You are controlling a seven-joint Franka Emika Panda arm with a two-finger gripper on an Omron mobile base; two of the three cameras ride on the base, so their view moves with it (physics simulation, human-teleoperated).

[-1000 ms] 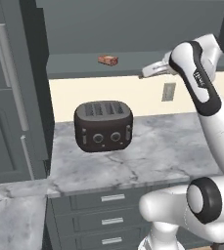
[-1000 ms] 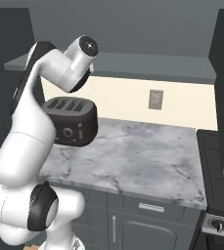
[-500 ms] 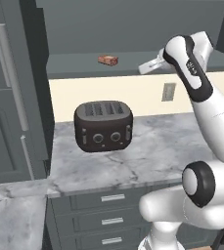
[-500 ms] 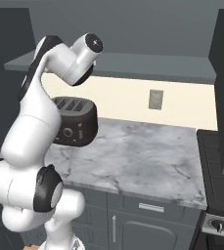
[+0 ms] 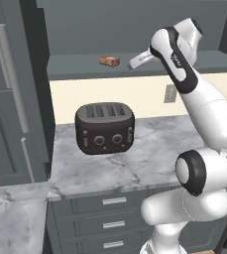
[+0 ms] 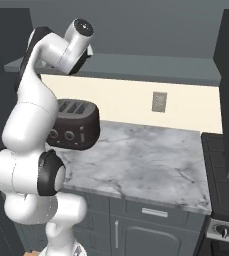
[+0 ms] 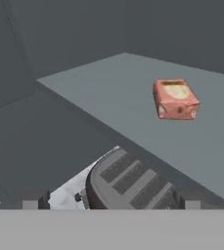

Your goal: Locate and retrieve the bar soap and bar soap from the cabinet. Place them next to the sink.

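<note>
The reddish-brown bar soap [image 5: 109, 61], a small block with a paler tan face turned upward in the hand view [image 7: 175, 99], lies alone on the shelf board [image 5: 75, 67] of the dark slate-grey cabinet [image 5: 135, 22], above and slightly to the right of the black toaster [image 5: 105, 128] that stands on the marble counter [image 5: 149, 163]. The gripper [image 5: 137, 61] is raised to shelf height just to the right of the soap, apart from it and touching nothing. Its fingertips [image 7: 31, 204] stand far apart at the two bottom corners of the hand view, so the jaws read as wide open and empty. Judged risks from this position: the soap sits near the front edge of the shelf, so a sideways approach that meets it with one finger first could push it along the board or off the edge onto the toaster below; a low approach could strike the shelf's front lip; and a shallow bite on so small a block may let it slip on lifting. No sink or second bar can be made out here.
</note>
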